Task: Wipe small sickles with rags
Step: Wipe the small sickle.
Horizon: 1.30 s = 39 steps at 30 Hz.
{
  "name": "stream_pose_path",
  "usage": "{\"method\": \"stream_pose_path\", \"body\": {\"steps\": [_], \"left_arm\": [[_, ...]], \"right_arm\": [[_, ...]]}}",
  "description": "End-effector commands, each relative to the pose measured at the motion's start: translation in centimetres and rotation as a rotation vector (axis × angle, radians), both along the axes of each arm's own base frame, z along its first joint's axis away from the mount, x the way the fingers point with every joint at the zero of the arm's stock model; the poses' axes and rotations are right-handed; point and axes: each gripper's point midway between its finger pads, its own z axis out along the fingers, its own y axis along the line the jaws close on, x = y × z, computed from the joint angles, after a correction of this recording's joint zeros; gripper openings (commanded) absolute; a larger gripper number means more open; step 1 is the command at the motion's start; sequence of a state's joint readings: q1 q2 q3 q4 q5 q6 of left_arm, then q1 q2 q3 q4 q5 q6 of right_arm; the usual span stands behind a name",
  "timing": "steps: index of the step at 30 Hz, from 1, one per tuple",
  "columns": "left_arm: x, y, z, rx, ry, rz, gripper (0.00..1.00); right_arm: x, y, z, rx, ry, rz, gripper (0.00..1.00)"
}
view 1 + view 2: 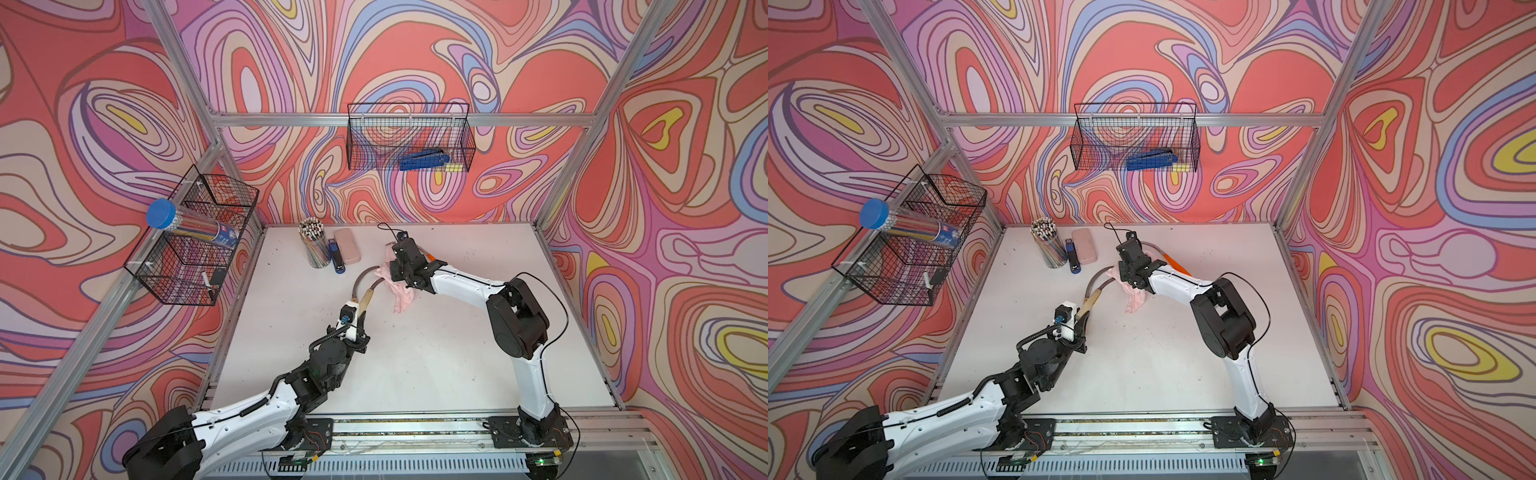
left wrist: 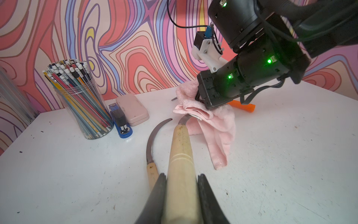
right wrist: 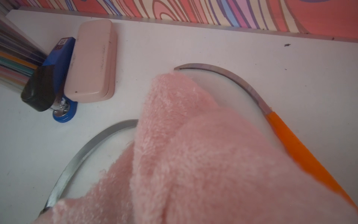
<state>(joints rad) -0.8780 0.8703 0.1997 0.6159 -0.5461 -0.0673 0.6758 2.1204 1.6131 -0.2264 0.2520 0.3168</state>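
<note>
Small sickles [image 1: 368, 296], three in all, toward the middle and back of the white table [image 1: 457, 353]. One wooden-handled sickle [image 2: 181, 151] clamped by its pale handle in the closed left gripper [image 2: 182, 180], seemingly held a little above the table, blade tucked under a fold of the rag [image 2: 215, 126]. A second wooden-handled sickle [image 2: 149, 143] flat on the table just beside it; the orange-handled sickle [image 3: 290, 139] flat beyond the rag. Right gripper [image 2: 201, 100] shut on a bunch of the rag, loose end drooping to the table. Probably light and rigid, with a thin curved blade, sharp along the inner edge. Best taken by the handle only, mid-length and square: smooth round wood, apt to twist between the jaws. Rag soft and limp, good for wrapping round the curve, yet prone to snagging on the point.
</note>
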Motion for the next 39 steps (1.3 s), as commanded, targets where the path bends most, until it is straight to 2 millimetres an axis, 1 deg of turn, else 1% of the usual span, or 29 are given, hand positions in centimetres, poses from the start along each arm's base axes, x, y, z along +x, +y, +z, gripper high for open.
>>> {"method": "stream_pose_path", "body": {"steps": [1,3,6,9,12,15,18,21,26,28,30,34,36,39], "left_arm": [[0.0,0.1,1.2,-0.050,-0.033,0.009,0.00],[0.0,0.1,1.2,-0.048,-0.033,0.009,0.00],[0.0,0.1,1.2,-0.049,-0.032,0.009,0.00],[0.1,0.1,1.1,-0.047,-0.032,0.011,0.00],[0.1,0.0,1.1,-0.047,-0.032,0.009,0.00],[0.1,0.1,1.1,-0.047,-0.033,0.011,0.00],[0.1,0.1,1.2,-0.049,-0.032,0.012,0.00],[0.1,0.1,1.2,-0.049,-0.032,0.013,0.00],[0.0,0.2,1.2,-0.050,-0.034,0.012,0.00],[0.0,0.2,1.2,-0.051,-0.036,0.012,0.00],[0.0,0.2,1.3,-0.053,-0.036,0.012,0.00],[0.0,0.2,1.4,-0.055,-0.039,0.015,0.00],[0.0,0.3,1.3,-0.055,-0.040,0.016,0.00],[-0.1,0.4,1.4,-0.058,-0.041,0.015,0.00]], "right_arm": [[-2.6,4.8,1.7,0.030,-0.018,0.127,0.00],[-4.3,7.3,2.6,0.048,-0.025,0.188,0.00],[-6.8,9.8,4.3,0.074,-0.044,0.256,0.00],[-8.9,11.2,5.7,0.108,-0.061,0.307,0.00],[-9.8,11.3,6.0,0.145,-0.046,0.329,0.00],[-9.3,10.2,5.6,0.112,-0.061,0.280,0.00],[-7.9,9.0,4.3,0.095,-0.038,0.243,0.00],[-5.7,6.9,2.6,0.089,-0.011,0.182,0.00],[-1.1,2.0,-1.1,0.066,0.047,0.051,0.00],[0.1,0.6,-2.3,0.058,0.068,0.017,0.00],[0.7,-0.3,-3.3,0.042,0.079,-0.006,0.00],[1.5,-1.4,-3.6,-0.010,0.065,-0.048,0.00],[1.8,-1.9,-3.4,-0.035,0.050,-0.070,0.00],[2.6,-3.6,-3.3,-0.114,0.021,-0.141,0.00]]}}
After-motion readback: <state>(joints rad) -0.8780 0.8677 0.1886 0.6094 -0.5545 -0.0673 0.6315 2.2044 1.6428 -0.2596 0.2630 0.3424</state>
